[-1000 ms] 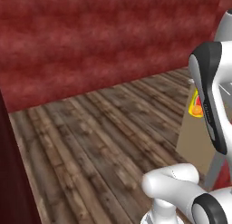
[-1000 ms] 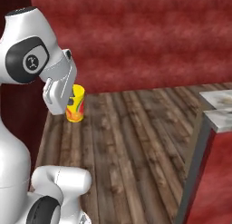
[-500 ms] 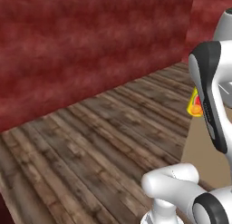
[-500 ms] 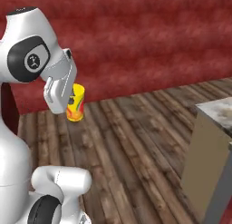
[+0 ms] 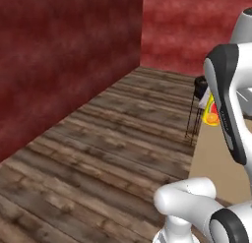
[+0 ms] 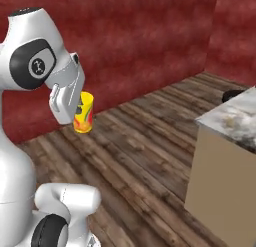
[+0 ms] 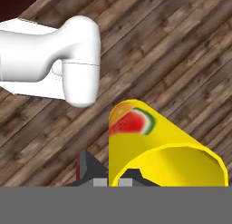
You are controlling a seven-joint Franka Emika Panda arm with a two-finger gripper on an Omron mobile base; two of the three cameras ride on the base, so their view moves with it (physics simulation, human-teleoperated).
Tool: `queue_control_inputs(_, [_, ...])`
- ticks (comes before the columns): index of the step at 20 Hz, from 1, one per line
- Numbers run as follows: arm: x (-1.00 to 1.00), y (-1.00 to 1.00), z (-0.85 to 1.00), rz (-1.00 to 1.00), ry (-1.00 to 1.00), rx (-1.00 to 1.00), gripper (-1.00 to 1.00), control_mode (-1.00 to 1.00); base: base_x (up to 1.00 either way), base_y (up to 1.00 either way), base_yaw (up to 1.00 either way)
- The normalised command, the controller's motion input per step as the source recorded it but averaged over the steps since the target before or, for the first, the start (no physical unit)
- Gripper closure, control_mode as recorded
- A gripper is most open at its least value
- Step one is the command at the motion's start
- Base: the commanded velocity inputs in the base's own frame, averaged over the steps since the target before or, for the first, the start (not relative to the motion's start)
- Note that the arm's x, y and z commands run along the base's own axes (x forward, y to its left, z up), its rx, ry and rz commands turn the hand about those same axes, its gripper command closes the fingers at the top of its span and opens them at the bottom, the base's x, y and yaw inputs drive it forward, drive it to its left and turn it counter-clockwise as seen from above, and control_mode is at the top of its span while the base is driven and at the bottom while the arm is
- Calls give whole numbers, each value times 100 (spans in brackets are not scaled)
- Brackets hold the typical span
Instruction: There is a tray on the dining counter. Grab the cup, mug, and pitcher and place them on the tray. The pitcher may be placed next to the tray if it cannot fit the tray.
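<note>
Your gripper (image 7: 115, 180) is clamped tight on the rim of the cup (image 6: 83, 112), which hangs below it, upright, high above the wood floor (image 6: 150, 156).

The light around me is even and soft, with no clear source. The red wall (image 6: 150, 41) and wooden floor (image 5: 108, 153) look flat, with coarse, slightly blurred textures. My white arm (image 6: 35, 66) has gentle shading, no glare. Shadows on the floor are faint, perhaps missing.
</note>
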Motion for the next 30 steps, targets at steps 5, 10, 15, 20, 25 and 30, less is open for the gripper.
queue_control_inputs(5, [0, 0, 0, 0, 0, 0, 100, 100, 100, 81, -61])
queue_control_inputs(10, [0, 0, 0, 0, 0, 0, 100, 100, 100, 80, -64])
queue_control_inputs(15, [0, 0, 0, 0, 0, 0, 100, 100, 99, 81, -66])
queue_control_inputs(20, [0, 0, 0, 0, 0, 0, 100, 100, 89, 90, -62])
queue_control_inputs(25, [0, 0, 0, 0, 0, 0, 100, 100, 52, 100, -47])
queue_control_inputs(30, [0, 0, 0, 0, 0, 0, 100, 100, 59, 100, -44])
